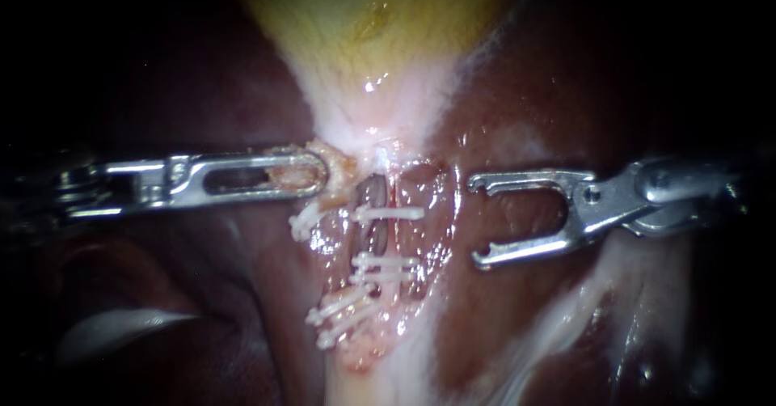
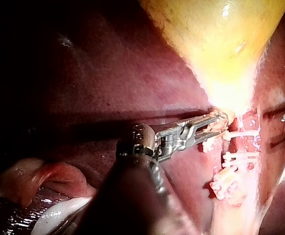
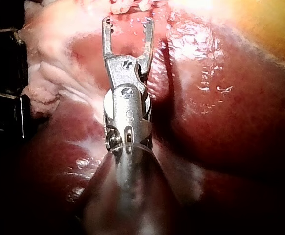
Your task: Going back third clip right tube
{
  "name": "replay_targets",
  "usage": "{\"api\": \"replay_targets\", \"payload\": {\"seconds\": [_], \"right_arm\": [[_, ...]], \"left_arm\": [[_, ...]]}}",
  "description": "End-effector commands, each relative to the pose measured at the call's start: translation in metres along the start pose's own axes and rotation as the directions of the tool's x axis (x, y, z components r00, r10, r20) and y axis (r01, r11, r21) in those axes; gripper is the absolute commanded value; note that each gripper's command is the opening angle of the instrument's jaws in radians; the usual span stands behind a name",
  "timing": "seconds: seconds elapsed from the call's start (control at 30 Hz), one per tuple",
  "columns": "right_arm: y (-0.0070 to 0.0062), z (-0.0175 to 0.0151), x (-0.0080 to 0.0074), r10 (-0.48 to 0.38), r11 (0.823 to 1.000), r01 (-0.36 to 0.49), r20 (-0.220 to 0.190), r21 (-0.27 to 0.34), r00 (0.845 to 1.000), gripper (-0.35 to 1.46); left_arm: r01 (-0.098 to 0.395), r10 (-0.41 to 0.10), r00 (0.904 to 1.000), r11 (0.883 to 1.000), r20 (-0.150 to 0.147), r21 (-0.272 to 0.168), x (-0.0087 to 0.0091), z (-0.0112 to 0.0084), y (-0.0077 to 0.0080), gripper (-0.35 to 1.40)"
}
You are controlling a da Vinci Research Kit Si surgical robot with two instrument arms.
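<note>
Crossing the right tube, white clips

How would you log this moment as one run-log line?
left instrument: shut on tissue below gallbladder | right instrument: open, empty, clear of clips | clips: several on tubes

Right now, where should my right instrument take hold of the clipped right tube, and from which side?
Probably the bare stretch between its top clip and the lower clips, coming from the right: the right tube runs up-down, and the right instrument's open jaws face it side-on.
</note>
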State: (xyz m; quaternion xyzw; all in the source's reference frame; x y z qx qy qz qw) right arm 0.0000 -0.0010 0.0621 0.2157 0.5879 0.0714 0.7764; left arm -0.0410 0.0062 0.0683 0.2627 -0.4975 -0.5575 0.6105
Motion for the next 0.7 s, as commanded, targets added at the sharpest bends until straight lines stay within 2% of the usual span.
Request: {"api": "replay_targets", "payload": {"seconds": [0.03, 0.3, 0.7], "right_arm": [[0.0000, 0.0000, 0.0000, 0.000, 1.000, 0.000, 0.001, -0.003, 1.000, 0.50], [0.0000, -0.0001, 0.0000, 0.000, 1.000, 0.000, 0.001, -0.003, 1.000, 0.50], [-0.0001, -0.0001, 0.0000, 0.000, 1.000, 0.000, -0.005, -0.004, 1.000, 0.50]], "left_arm": [[-0.002, 0.002, 1.0000, 1.000, 0.000, 0.000, 0.0000, 0.0003, 0.0002, -0.35], [-0.005, 0.005, 1.0000, 1.000, -0.004, 0.000, 0.0005, 0.0024, 0.0009, -0.35], [-0.006, 0.005, 0.9999, 1.000, -0.009, -0.002, 0.0006, 0.0025, 0.0008, -0.35]]}}
